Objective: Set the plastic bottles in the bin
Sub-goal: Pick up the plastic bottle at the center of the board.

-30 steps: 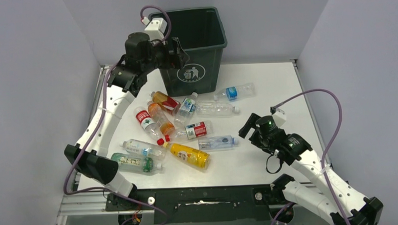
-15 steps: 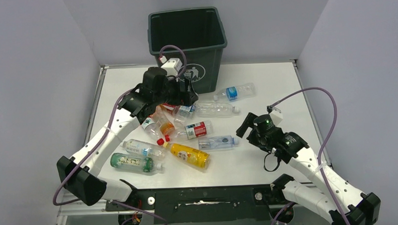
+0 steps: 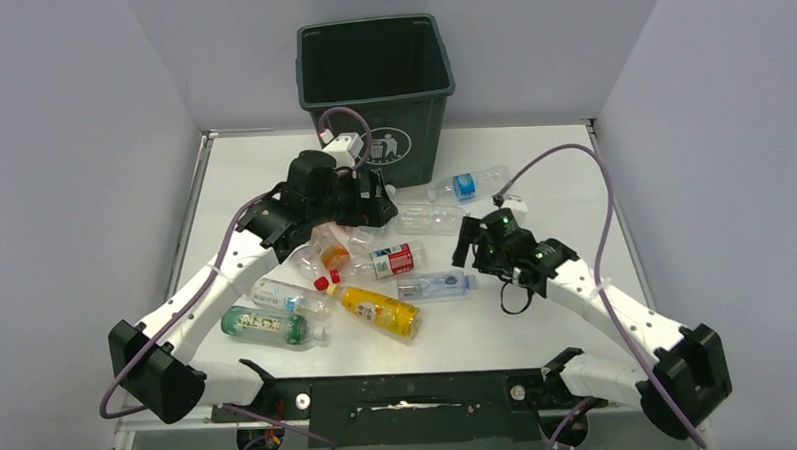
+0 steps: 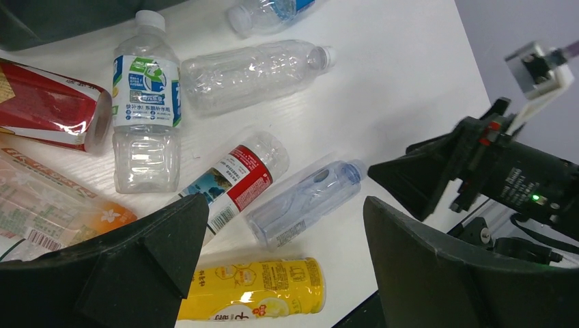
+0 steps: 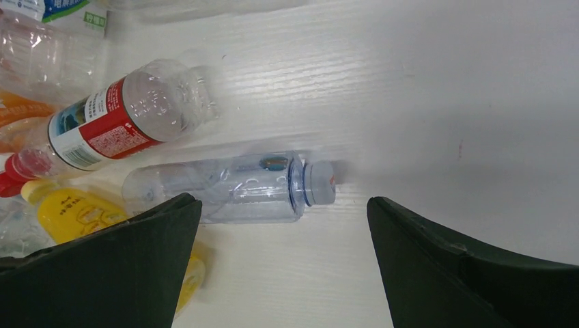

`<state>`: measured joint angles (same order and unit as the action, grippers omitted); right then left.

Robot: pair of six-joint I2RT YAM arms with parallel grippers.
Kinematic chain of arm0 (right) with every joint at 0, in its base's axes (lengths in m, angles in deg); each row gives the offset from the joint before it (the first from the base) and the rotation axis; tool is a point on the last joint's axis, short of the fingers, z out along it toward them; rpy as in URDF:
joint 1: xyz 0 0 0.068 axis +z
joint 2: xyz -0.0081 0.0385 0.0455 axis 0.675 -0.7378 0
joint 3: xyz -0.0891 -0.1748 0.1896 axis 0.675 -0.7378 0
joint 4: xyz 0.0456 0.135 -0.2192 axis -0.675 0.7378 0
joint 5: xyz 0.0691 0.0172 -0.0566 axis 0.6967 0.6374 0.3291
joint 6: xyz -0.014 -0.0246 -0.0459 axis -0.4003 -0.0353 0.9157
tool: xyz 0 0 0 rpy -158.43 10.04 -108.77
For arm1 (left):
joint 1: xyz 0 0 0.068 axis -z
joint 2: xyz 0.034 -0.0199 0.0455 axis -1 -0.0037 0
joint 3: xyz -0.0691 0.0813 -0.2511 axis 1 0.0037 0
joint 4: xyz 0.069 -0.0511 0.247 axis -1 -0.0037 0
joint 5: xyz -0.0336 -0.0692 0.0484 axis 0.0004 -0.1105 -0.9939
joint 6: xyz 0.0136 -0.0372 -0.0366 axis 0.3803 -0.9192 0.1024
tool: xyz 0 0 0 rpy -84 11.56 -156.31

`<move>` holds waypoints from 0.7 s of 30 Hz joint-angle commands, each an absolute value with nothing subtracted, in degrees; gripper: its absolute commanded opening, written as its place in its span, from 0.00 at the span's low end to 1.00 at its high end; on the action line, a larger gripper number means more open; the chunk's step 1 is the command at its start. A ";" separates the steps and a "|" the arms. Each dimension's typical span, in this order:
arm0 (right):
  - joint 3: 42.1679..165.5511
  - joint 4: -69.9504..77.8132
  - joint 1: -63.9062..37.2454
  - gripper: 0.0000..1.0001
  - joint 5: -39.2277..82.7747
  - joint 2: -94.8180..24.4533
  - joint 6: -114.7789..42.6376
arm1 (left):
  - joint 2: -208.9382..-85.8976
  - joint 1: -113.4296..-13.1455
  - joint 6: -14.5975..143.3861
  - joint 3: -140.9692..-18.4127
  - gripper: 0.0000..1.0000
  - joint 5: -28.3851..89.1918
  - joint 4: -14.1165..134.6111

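Bottles (image 3: 394,259) lie strewn on their sides across the white counter (image 3: 543,170), just in front of the dark green bin (image 3: 378,86) that stands upright at its far edge. We see the left jaws spread wide and empty above the back of the heap, near the bin's front wall. The right jaws, likewise spread and empty, hang over a clear bottle (image 5: 232,188) that lies beside a red-labelled bottle (image 5: 116,123). They do not touch it. A yellow bottle (image 3: 377,310) and a green-labelled bottle (image 3: 263,325) lie nearest the arms' bases.
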<state>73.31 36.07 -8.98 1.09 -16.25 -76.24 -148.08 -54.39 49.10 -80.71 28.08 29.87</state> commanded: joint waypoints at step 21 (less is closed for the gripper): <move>77.49 23.56 -7.51 1.00 21.25 -29.02 -45.44 | -144.70 -53.38 48.02 -78.73 0.85 29.34 34.57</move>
<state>77.90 25.60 -8.22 18.71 -30.26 -49.35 -145.51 -53.76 48.10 -77.82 28.38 31.05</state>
